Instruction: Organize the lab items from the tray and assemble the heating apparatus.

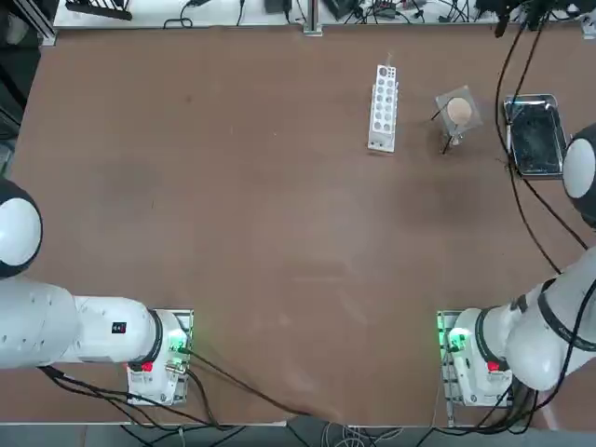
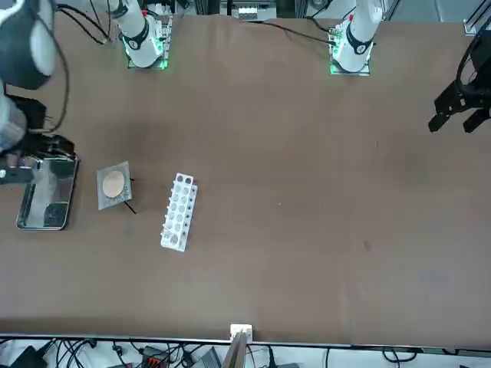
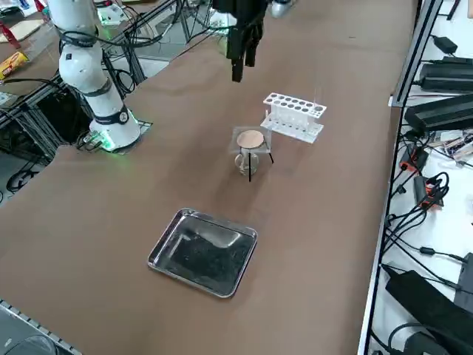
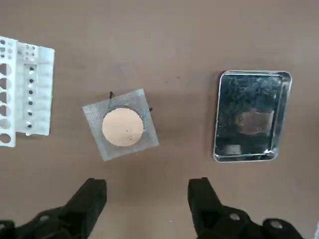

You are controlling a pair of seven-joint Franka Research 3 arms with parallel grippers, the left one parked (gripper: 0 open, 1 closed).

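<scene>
1. The assembly looked finished, as a judgement: the grey square mesh (image 4: 121,124) sat on top of the black wire stand (image 3: 250,167), and the clear glass burner (image 3: 244,164) showed under it between the stand's legs in the right side view.

2. The steel tray (image 4: 251,116) lay empty on the tabletop (image 1: 233,233), its dark inside bare, so nothing seemed left to take out of it.

3. The step in hand read as the close of the task: the right claw (image 4: 147,191) hung high over the tabletop, clear of every item.

4. Seen from the claw's own camera, the mesh lay below and ahead of it, nearer one finger; the tray lay ahead to the other side, well apart from the mesh. The long white rack (image 4: 22,92) stood beyond the mesh, farther from the claw than either.

5. The claw's fingers (image 4: 89,196) stood wide apart. They held nothing and touched nothing.

6. The next move, if any, probably called only for drawing the arm back to rest. It should rise or pull away without dipping toward the stand, since the mesh only rests loose on the ring and a brush could tip the stack.

7. Whether the mesh sat quite centred over the burner could not be told; it looked slightly turned against the tray's edges.
</scene>
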